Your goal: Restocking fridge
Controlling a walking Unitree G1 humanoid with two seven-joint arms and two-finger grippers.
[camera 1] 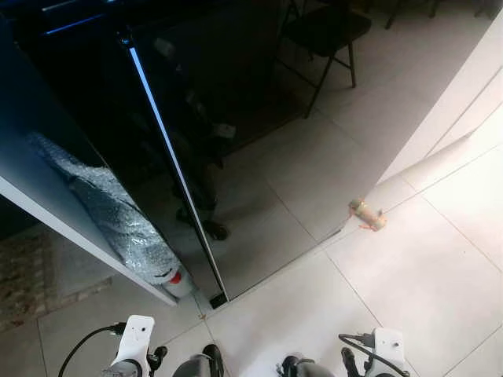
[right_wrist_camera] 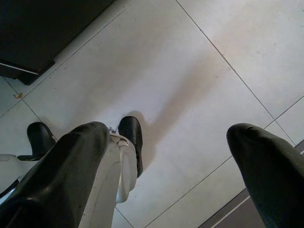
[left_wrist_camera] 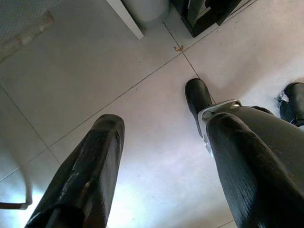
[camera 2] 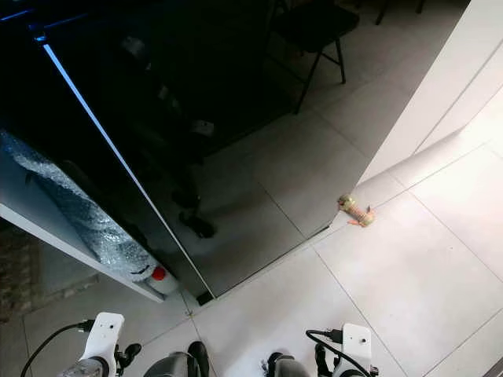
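Fridge (camera 1: 236,102) stands directly ahead of you, its glossy black doors closed and reflecting the tiled floor (camera 1: 409,283). Both arms hang idle at your sides, so nothing is held: the left gripper (left_wrist_camera: 161,161) and right gripper (right_wrist_camera: 166,161) point down at the floor with fingers spread apart and empty. A foil-wrapped roll (camera 1: 110,208) leans beside the fridge's left edge. Judged status: stock not yet collected.

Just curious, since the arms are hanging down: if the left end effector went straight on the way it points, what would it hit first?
Most likely the tiled floor. The left end effector points down with fingers apart; the robot's black foot sits close beside that line.
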